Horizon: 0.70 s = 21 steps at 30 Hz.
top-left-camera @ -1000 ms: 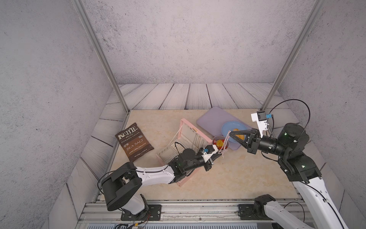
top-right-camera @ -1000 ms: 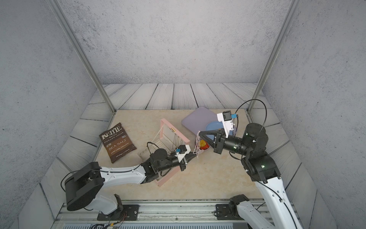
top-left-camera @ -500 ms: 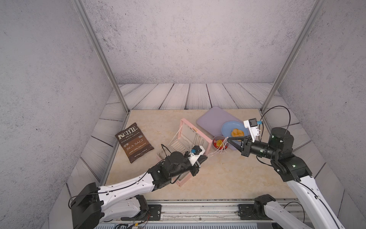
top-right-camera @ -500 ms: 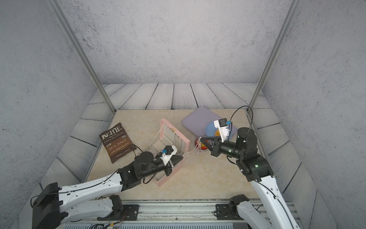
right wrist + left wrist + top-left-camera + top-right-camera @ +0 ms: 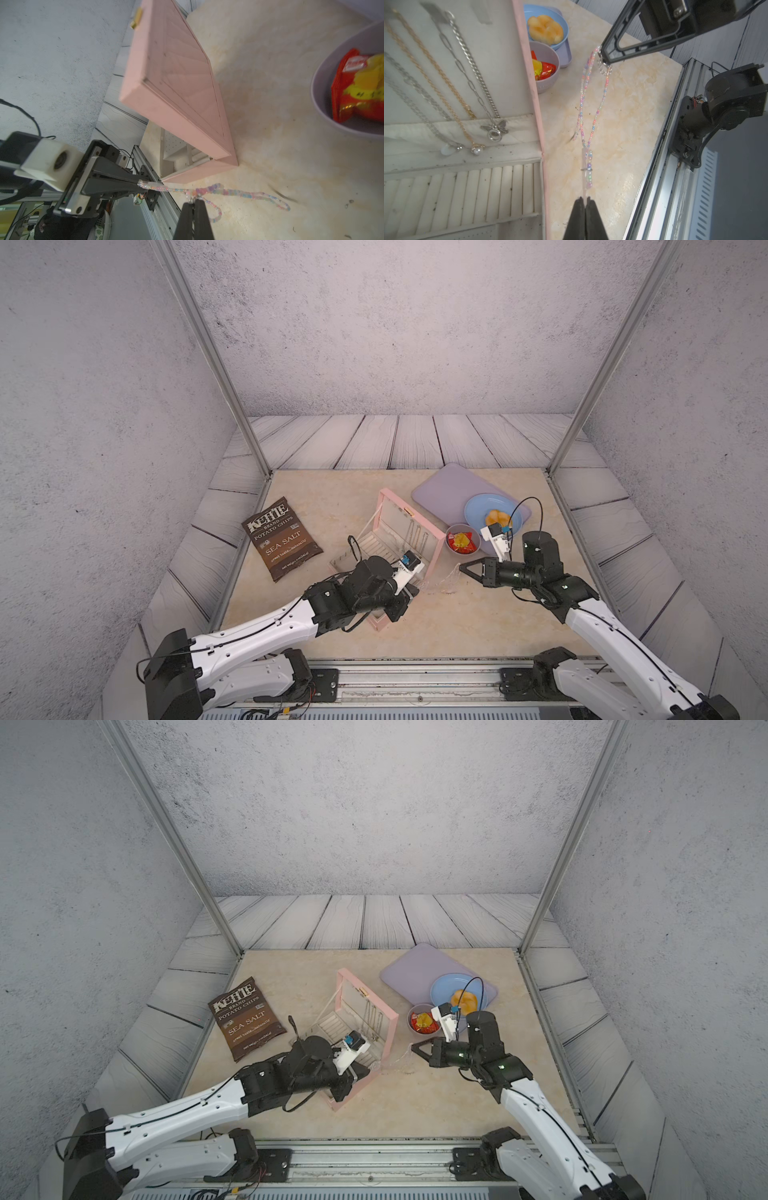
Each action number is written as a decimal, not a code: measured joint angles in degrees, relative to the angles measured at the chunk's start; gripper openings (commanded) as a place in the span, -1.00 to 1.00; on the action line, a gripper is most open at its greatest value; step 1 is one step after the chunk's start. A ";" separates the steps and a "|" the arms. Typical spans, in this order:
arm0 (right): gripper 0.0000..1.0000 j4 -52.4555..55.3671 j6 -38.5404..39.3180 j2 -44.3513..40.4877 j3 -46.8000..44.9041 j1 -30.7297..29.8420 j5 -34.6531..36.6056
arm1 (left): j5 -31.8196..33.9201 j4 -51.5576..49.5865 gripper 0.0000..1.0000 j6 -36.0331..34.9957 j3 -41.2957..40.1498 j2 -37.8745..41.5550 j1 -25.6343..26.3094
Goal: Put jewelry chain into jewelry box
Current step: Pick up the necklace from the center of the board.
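**Chain strung between 2 grippers, outside the box**

I see the jewelry chain [image 5: 596,117] as a doubled strand of small pastel beads, stretched in the air between my 2 arms and sagging a little toward the table [image 5: 478,614]. I cannot tell whether its lowest loop touches the surface. In a top view it sits faintly [image 5: 440,585] at about 4 o'clock from the jewelry box [image 5: 437,551], just off the box's corner and not inside it.

The left gripper [image 5: 584,200] is pinched fully together on a thin clear piece at one end of the chain. The right gripper [image 5: 194,202] is likewise pressed closed, on the end with the small metal links.

The box stands open, lid upright, with several necklaces [image 5: 463,62] hanging on the lid's lining. A bowl [image 5: 462,540] of wrapped snacks is at 3 o'clock from the box, and a chip bag [image 5: 282,537] at 9 o'clock.

My worries from here:
- Pulling the 2 ends apart could snap the bead thread or drag the clear piece out of the left pinch.
- Carrying the chain over too low could catch a strand on the pink wall or lid corner.
- An arm nudging the lid could swing it shut.
- Lowering too near the lid could tangle it in the hung necklaces.
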State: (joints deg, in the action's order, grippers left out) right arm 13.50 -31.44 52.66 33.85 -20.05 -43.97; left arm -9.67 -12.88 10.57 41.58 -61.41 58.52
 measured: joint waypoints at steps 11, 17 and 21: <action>0.67 -0.92 3.13 0.72 -4.90 -1.97 8.02 | -0.50 -8.61 -1.00 -0.79 4.00 -5.64 0.00; 0.66 -9.33 8.24 -6.88 -10.58 -6.10 6.45 | -0.50 -9.11 -1.00 -3.80 4.02 -2.23 0.00; 0.66 -16.59 13.40 -10.67 -15.17 -10.91 6.64 | -1.09 -7.58 -1.00 -5.86 4.09 2.86 0.00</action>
State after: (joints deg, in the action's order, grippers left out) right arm -3.09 -18.04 42.00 18.68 -30.96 -37.32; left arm -10.76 -20.47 4.71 45.67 -58.54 58.52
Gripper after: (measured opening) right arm 0.831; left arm 0.063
